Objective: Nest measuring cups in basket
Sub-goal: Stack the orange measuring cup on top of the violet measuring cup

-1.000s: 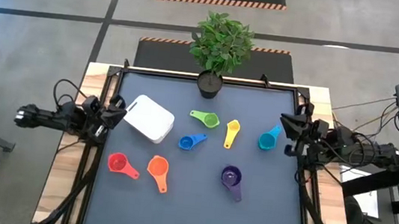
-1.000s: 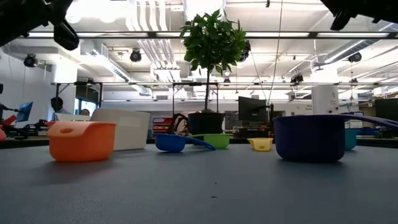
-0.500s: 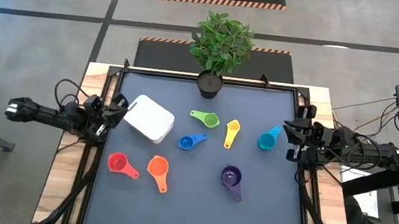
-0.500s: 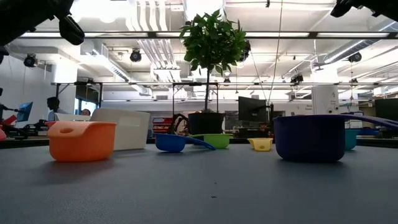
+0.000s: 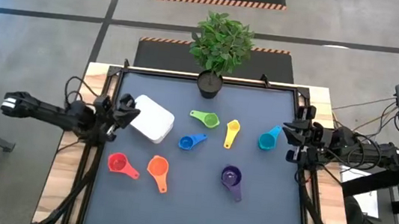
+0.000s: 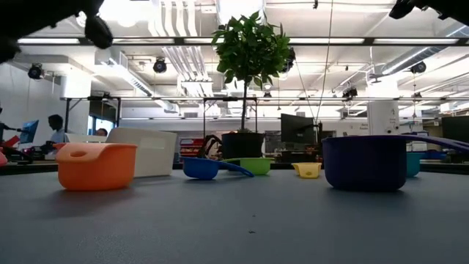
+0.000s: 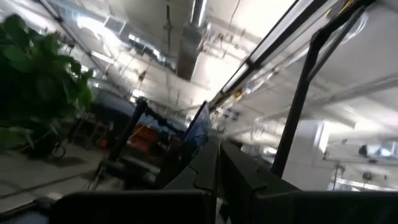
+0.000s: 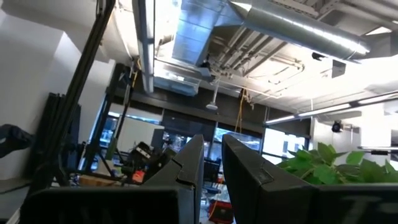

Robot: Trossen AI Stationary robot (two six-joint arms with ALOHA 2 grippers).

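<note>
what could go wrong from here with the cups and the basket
The left tool is shut high above the table, but a low advance could shove the light bin toward the blue cup.
All seven cups lie loose on the mat; the teal cup lies near the right tool and could be knocked away.
Nesting order matters: the purple cup looks largest.

basket (image 5: pixel 149 117) on table's (image 5: pixel 197 202) left, measuring cups (image 5: pixel 195 141) spread to its right, plant (image 5: pixel 222 43) behind
</note>
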